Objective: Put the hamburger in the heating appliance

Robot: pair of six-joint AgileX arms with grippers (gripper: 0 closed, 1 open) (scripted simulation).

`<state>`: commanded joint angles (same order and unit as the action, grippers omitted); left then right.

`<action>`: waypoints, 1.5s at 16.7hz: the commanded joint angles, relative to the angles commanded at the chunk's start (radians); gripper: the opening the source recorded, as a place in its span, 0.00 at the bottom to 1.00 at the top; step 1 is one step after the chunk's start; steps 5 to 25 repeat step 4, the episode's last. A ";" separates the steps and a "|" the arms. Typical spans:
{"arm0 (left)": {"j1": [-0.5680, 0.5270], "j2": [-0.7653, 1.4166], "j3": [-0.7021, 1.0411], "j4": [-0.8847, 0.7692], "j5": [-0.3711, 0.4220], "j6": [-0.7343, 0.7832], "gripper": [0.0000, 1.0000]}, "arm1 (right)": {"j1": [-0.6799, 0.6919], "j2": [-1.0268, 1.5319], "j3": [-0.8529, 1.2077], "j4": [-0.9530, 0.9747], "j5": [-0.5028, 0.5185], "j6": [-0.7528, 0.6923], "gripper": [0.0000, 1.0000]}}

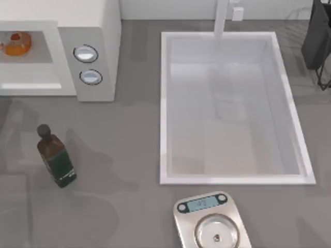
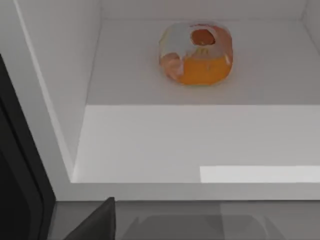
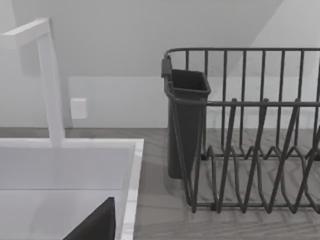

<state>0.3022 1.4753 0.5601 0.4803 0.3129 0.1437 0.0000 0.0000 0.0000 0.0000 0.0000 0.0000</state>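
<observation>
Hamburger [image 2: 196, 52] placement looks done: it sits alone on the floor of the microwave [image 1: 98, 31] cavity, toward the back, about midway from left to right. We judge the job at its closing step, with only pulling our left arm clear remaining. Whether either arm's fingers are open, we cannot tell. The bottle [image 1: 56, 157] stands well apart.

Even, soft, bright light throughout. The bottle [image 1: 56, 157] casts a faint shadow on the grey worktop [image 1: 124, 206]. A pale glare strip lies on the microwave [image 2: 150, 145] floor.
</observation>
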 joint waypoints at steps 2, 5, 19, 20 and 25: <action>0.001 -0.053 0.021 -0.067 -0.001 -0.001 1.00 | 0.000 0.000 0.000 0.000 0.000 0.000 1.00; 0.001 -0.074 0.030 -0.092 -0.001 -0.002 1.00 | 0.000 0.000 0.000 0.000 0.000 0.000 1.00; 0.001 -0.074 0.030 -0.092 -0.001 -0.002 1.00 | 0.000 0.000 0.000 0.000 0.000 0.000 1.00; 0.001 -0.074 0.030 -0.092 -0.001 -0.002 1.00 | 0.000 0.000 0.000 0.000 0.000 0.000 1.00; 0.001 -0.074 0.030 -0.092 -0.001 -0.002 1.00 | 0.000 0.000 0.000 0.000 0.000 0.000 1.00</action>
